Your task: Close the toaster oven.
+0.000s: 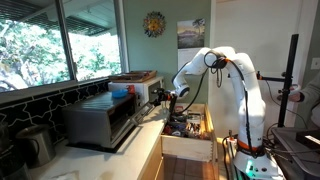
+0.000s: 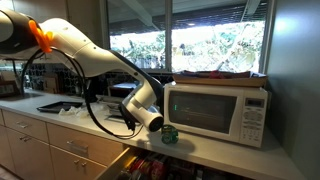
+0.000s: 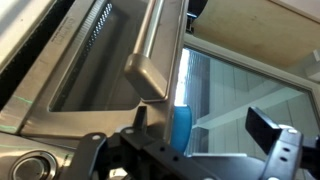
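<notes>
The silver-grey toaster oven point(image 1: 95, 120) stands on the counter, its drop-down door point(image 1: 135, 125) tilted partway open. In the wrist view the door's dark glass point(image 3: 80, 60) and metal handle bar point(image 3: 155, 45) fill the left and middle. My gripper point(image 3: 200, 121) is open, with the door's handle edge between its fingers and a blue piece point(image 3: 180, 125) beside that edge. In the first exterior view the gripper point(image 1: 170, 98) point(image 2: 150, 115) sits at the door's outer edge. In one exterior view the arm hides the oven.
A white microwave point(image 2: 215, 110) point(image 1: 135, 88) with a tray on top stands beside the oven. An open drawer point(image 1: 190, 135) full of items juts out below the counter near the arm. A metal pot point(image 1: 35, 145) sits at the counter's near end. Windows run behind.
</notes>
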{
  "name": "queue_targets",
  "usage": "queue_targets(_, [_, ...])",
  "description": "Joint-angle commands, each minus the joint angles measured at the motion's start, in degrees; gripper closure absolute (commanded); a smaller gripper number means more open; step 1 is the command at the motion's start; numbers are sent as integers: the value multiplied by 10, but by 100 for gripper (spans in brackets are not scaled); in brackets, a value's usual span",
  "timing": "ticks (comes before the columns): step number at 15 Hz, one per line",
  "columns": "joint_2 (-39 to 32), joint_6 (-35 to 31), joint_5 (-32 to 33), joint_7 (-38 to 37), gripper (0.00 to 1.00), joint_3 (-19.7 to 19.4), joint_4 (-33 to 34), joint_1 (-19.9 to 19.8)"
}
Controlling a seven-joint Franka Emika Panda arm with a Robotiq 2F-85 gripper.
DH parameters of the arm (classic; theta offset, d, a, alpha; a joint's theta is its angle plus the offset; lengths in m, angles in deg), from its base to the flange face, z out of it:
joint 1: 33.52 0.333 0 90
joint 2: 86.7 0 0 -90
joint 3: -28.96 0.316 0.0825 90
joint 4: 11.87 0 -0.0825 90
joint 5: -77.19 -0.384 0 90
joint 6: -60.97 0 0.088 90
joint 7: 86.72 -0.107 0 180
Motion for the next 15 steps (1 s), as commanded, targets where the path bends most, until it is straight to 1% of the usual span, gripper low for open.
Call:
queue_targets(1, [-18,9,-43,25,0,4,21,7])
queue_targets(3, [-20,12,-51,28,0,6,30,11])
queue_targets(6, [-2,18,-28,17,0,4,25,12])
queue_targets(9, [17,35,-20,17,0,-1,17,9])
queue_targets(10, [32,32,5,-8,0,-5,10,13])
queue_targets(11, [59,1,47,-26,0,-14,-3,20])
queue_targets(12, [82,-7,90,-40,0,-21,-13,21])
queue_targets(15, [173,-25,214,-75,0,-38,-57,13])
